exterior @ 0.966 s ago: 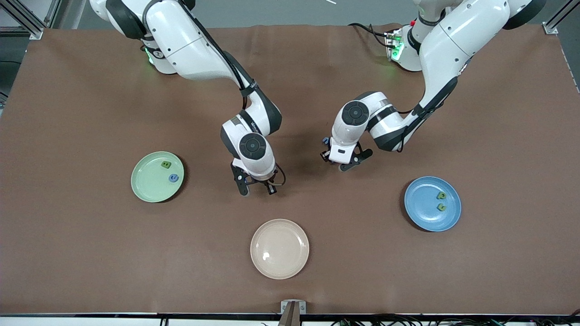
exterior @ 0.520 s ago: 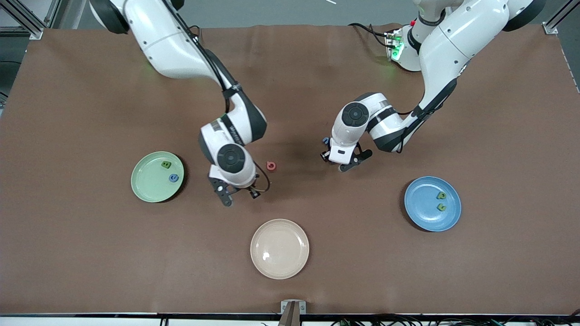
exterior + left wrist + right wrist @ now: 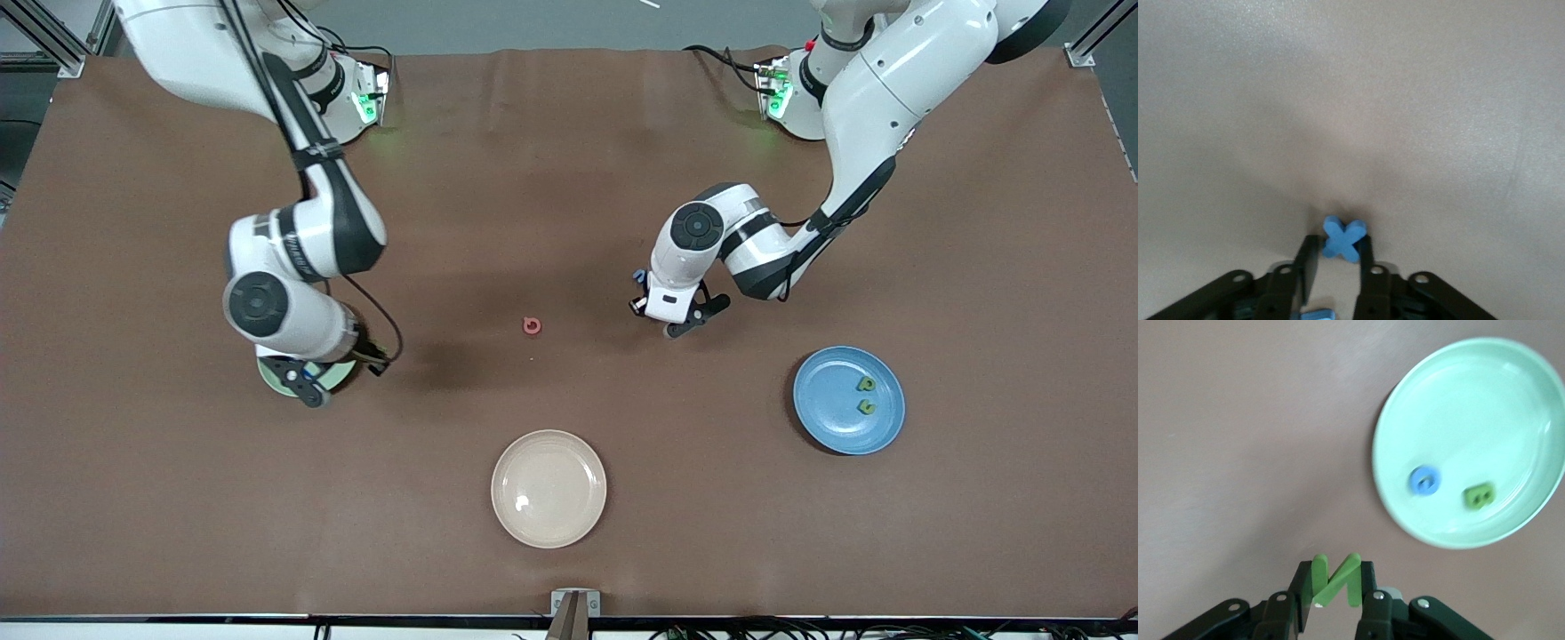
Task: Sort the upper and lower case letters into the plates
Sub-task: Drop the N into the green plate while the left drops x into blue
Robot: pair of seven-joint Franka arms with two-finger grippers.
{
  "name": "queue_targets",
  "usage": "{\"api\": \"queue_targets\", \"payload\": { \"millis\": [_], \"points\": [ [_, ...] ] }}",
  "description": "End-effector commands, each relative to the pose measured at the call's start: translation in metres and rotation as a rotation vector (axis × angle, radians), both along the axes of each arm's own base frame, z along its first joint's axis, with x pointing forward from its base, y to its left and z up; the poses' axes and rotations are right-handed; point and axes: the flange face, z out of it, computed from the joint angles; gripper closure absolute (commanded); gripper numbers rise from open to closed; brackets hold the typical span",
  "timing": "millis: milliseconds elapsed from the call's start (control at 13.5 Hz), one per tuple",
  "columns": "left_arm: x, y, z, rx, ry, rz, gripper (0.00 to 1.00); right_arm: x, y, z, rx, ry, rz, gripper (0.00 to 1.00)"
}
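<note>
My right gripper is shut on a green capital N and hangs over the edge of the light green plate, which my wrist mostly hides in the front view. In the right wrist view the plate holds a blue round letter and a green B. My left gripper is low at the table's middle, shut on a blue x. A red round letter lies on the mat between the arms. The blue plate holds two small green letters.
A cream-beige plate stands nearest to the front camera, at the table's middle. Another small blue piece lies under my left hand; it also shows in the front view. I cannot tell its shape.
My right arm has swung from the table's middle toward the light green plate with the green N. The red round letter has come into view. My left arm has not moved.
</note>
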Motion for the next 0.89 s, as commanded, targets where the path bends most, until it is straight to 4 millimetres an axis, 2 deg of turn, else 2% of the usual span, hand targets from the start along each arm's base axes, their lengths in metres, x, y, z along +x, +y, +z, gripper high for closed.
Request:
{"api": "queue_targets", "payload": {
  "millis": [0,149,372,520,595,669,818],
  "points": [
    [0.006,-0.003,0.0,-0.01,-0.019,-0.004,0.82,-0.035,-0.046,-0.016,0.025,-0.032,0.087,1.0],
    [0.016,0.001,0.008,-0.008,-0.034,0.007,0.93,-0.047,-0.071,-0.033,0.031,-0.055,0.128,1.0],
    [0.044,0.02,0.027,-0.015,-0.077,0.048,0.93,-0.06,-0.107,-0.051,0.038,-0.079,0.189,0.99],
    [0.06,0.026,0.046,0.017,-0.099,0.057,0.96,-0.065,-0.129,-0.061,0.04,-0.09,0.221,0.99],
    [0.071,0.035,0.054,0.053,-0.097,0.045,0.97,-0.067,-0.136,-0.065,0.04,-0.096,0.231,0.99],
    [0.085,0.054,0.062,0.076,-0.099,0.043,0.97,-0.07,-0.146,-0.069,0.039,-0.105,0.238,0.99],
    [0.101,0.087,0.068,0.091,-0.103,-0.012,0.97,-0.07,-0.154,-0.071,0.039,-0.115,0.257,0.98]
  ]
}}
